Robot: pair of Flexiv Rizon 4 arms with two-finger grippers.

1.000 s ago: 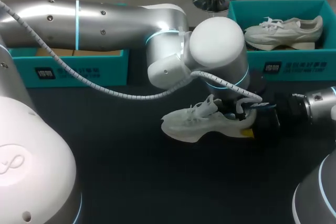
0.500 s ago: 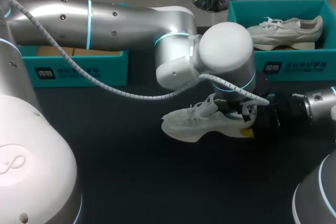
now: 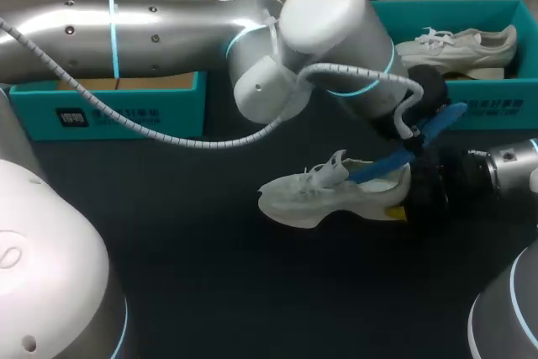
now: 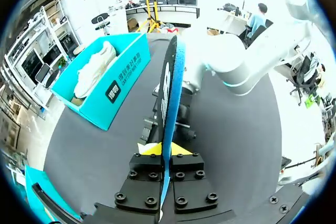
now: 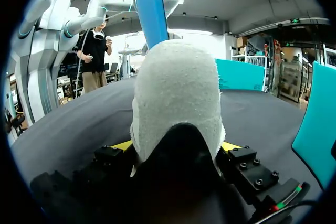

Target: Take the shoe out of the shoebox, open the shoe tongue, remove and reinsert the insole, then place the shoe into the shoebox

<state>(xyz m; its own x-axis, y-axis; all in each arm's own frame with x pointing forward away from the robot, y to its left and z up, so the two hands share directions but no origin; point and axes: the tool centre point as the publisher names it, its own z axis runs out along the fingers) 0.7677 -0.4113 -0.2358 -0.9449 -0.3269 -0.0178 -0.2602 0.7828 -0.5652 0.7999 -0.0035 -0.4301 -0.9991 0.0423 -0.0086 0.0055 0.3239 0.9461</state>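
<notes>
The blue insole [image 4: 170, 87] is clamped edge-on between the closed fingers of the left pincer [image 4: 167, 150], with its far end at the opening of the white shoe [image 3: 328, 195]. The shoe is gripped at the heel from both sides by the right pincer [image 5: 176, 146], with its toe pointed away across the dark table [image 3: 210, 275]. The shoebox [image 3: 471, 107] is seen near both pincers, apart from the shoe.

I have open black bench [image 3: 252, 292] nearside of the pale grey mesh shoe [image 3: 319, 199]. My right claw [image 3: 402, 206] blocks its heel; my left arm's silver elbow [image 3: 328, 27] and the slanting blue insole [image 3: 387, 164] cross above. The left teal cardboard shoebox [image 3: 126, 111] and right shoebox [image 3: 471, 107] wall the far side.
</notes>
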